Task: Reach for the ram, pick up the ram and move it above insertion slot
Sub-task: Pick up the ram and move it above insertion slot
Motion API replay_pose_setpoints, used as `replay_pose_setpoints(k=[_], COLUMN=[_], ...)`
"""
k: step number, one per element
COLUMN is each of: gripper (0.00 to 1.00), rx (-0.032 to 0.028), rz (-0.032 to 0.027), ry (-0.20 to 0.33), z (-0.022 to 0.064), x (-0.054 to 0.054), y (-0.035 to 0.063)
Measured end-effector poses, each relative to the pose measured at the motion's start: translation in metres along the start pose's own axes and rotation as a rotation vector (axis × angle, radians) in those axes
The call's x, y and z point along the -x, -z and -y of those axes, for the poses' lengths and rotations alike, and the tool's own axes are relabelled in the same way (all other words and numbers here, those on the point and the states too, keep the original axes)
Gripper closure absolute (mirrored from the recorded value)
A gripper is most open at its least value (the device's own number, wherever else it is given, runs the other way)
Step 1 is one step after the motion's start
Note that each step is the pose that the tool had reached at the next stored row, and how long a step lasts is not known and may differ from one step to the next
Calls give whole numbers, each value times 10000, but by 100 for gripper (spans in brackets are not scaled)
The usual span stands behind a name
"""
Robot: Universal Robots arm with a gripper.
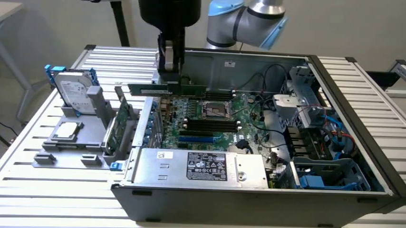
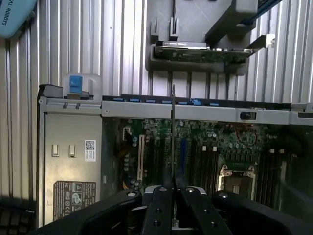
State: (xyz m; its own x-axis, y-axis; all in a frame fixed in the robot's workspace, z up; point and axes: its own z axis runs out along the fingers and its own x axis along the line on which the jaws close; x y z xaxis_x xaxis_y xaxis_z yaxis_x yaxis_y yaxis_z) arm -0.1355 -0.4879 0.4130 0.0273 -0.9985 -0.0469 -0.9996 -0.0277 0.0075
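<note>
The ram [image 1: 190,89], a long thin green stick, hangs level above the motherboard [image 1: 244,126] inside the open computer case. My gripper [image 1: 170,78] comes down from above and is shut on the stick near its middle. In the wrist view the ram [image 2: 173,127] shows edge-on as a thin line running out from between my fingers [image 2: 163,210], with the gripper [image 2: 174,196] closed around it. The dark insertion slots [image 1: 206,124] lie lower on the board beside the processor socket [image 1: 216,110]. In the wrist view the slots [image 2: 204,164] sit off to one side of the ram's edge.
The case wall [image 1: 355,109] rings the board. A power supply [image 1: 203,166] fills the near corner, and cables [image 1: 273,111] and a drive cage [image 1: 330,175] crowd the exterior view's right. Outside, a grey fixture [image 1: 70,142] holds a hard drive [image 1: 73,92] and a green expansion card [image 1: 120,126].
</note>
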Motion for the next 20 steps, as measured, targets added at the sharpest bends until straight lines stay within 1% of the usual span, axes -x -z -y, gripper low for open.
replay_pose_setpoints(k=[5,10,16,20], gripper=[87,87,87,87], rx=[1,1,1,1], rz=[0,0,1,-1], ry=[0,1,0,-1], z=[226,414,569,647], x=[72,175,366,516], y=[-22,-51,-90,-111])
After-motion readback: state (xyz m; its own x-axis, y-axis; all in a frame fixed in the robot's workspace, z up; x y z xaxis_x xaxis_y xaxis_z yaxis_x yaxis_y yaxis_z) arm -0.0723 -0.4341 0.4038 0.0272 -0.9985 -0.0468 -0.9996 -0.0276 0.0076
